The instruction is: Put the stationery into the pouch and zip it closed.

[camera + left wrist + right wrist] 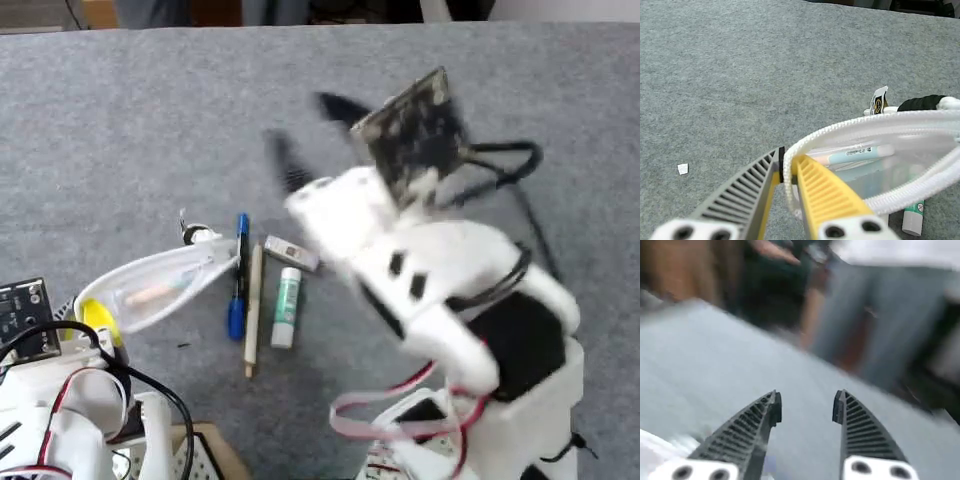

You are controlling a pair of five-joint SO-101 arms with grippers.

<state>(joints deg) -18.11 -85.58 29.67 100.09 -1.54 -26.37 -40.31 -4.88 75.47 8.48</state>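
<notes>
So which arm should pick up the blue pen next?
Right. The left claw is shut on the pouch rim, holding the mouth open. The right claw is open, empty and raised over the table, so it's likely freer to take the blue pen.

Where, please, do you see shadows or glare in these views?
High view: even light; the blue pen and glue stick cast thin soft shadows on the table, no glare. Left wrist view: a mild sheen on the clear pouch, whose rim the left hand grips. Right wrist view: the open right hand dark against the lit table, the room behind dim.
</notes>
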